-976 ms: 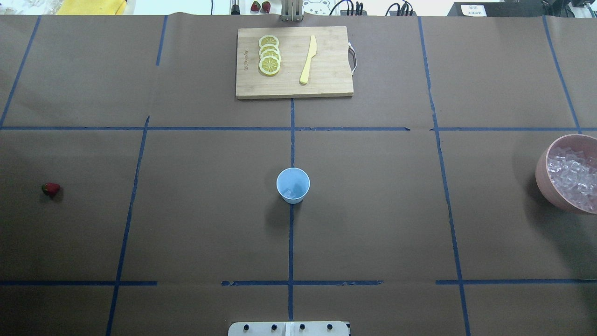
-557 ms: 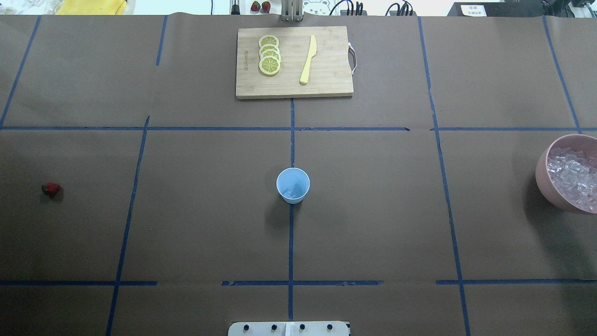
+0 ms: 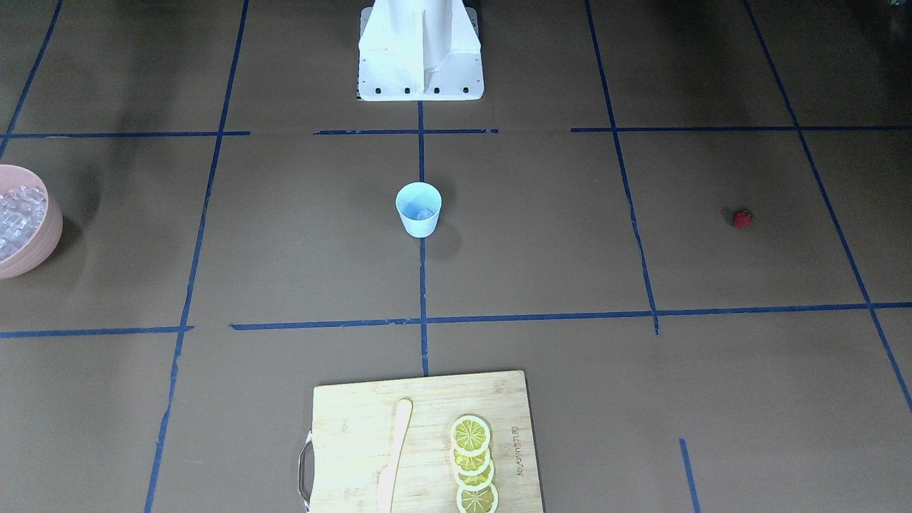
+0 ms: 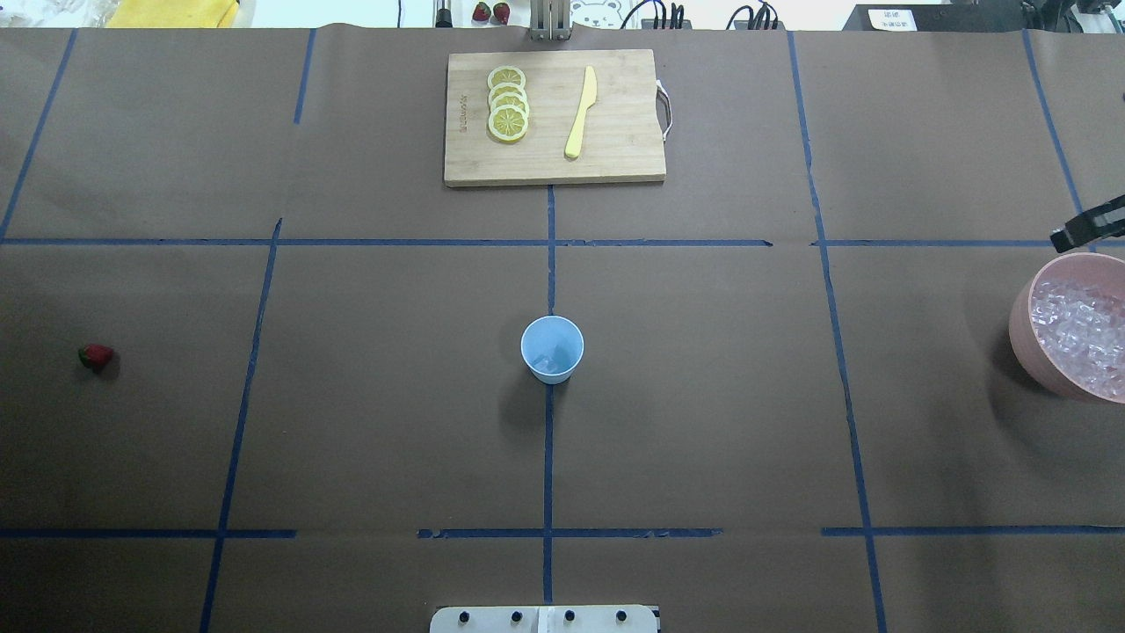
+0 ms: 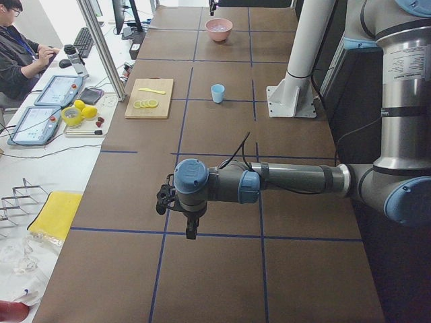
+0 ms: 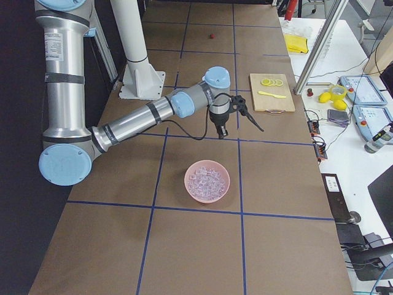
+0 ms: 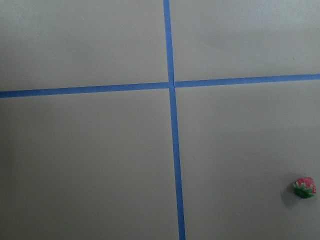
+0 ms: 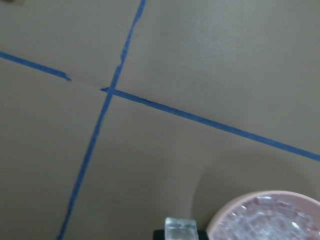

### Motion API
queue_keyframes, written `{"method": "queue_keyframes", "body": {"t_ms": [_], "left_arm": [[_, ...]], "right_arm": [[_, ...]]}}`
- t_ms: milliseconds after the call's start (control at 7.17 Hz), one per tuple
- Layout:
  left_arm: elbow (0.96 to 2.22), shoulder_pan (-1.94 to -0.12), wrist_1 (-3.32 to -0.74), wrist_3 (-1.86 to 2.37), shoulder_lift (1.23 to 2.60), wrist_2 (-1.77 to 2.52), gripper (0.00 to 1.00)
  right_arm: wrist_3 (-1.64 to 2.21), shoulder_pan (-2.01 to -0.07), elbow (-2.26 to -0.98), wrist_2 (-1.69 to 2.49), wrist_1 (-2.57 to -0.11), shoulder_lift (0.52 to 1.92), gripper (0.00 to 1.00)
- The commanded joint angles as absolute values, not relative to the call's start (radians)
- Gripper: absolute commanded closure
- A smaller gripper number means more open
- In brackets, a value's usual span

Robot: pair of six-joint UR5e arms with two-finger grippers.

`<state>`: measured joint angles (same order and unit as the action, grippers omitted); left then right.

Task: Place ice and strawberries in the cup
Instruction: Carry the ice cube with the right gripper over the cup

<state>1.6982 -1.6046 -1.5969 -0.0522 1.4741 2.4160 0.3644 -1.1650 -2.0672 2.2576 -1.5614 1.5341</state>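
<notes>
Front-facing: cup (image 3: 418, 208) upright mid-table on the tape line (image 3: 422, 285), a bit of ice (image 3: 425, 212) in its bottom. strawberry (image 3: 742, 218) lying alone on the paper, well off to cup's robot-left. pink bowl (image 3: 44, 235) well off to cup's robot-right, piled with more ice. cutting board (image 3: 342, 427) on the far side of cup from the robot base (image 3: 420, 64), carrying lemon slices (image 3: 472, 463) and a knife (image 3: 393, 456).

Overhead: matching layout. Dark part of right gripper (image 4: 1090, 230) poking in at frame edge, far to cup's right, just beyond the bowl.

Exterior left: left gripper (image 5: 191, 230) pointing down above the paper, well away from cup on its left side. Finger state: cannot tell.

Exterior right: right gripper hanging above the paper near the bowl, well right of cup.

Left wrist: paper, tape cross, strawberry low in the frame corner. Nothing here to settle left finger state.

Right wrist: ice cube (image 8: 180, 226) clamped between two dark fingertips (image 8: 159, 235) at frame bottom, above the paper, just beside the bowl's rim.
</notes>
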Motion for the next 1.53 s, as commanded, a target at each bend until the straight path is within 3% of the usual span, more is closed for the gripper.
{"method": "queue_keyframes", "body": {"t_ms": [0, 279, 557, 1254, 1394], "left_arm": [[1.701, -1.605, -1.597, -0.052, 1.474, 2.416, 0.0], [1.704, -1.605, -1.597, -0.054, 1.474, 2.416, 0.0], [1.703, -1.605, -1.597, -0.052, 1.474, 2.445, 0.0], [1.698, -1.605, -1.597, -0.052, 1.474, 2.445, 0.0], [1.698, -1.605, -1.598, -0.052, 1.474, 2.447, 0.0]], "right_arm": [[0.675, -0.938, -2.072, 2.188, -1.572, 1.355, 0.98], [0.971, -0.707, -2.007, 2.02, -1.61, 1.152, 0.97], [1.125, -0.594, -1.913, 1.936, -1.704, 0.952, 0.97], [1.281, -0.48, -1.649, 1.821, -1.717, 0.71, 0.96], [1.278, -0.479, -1.644, 1.822, -1.717, 0.715, 0.79]]}}
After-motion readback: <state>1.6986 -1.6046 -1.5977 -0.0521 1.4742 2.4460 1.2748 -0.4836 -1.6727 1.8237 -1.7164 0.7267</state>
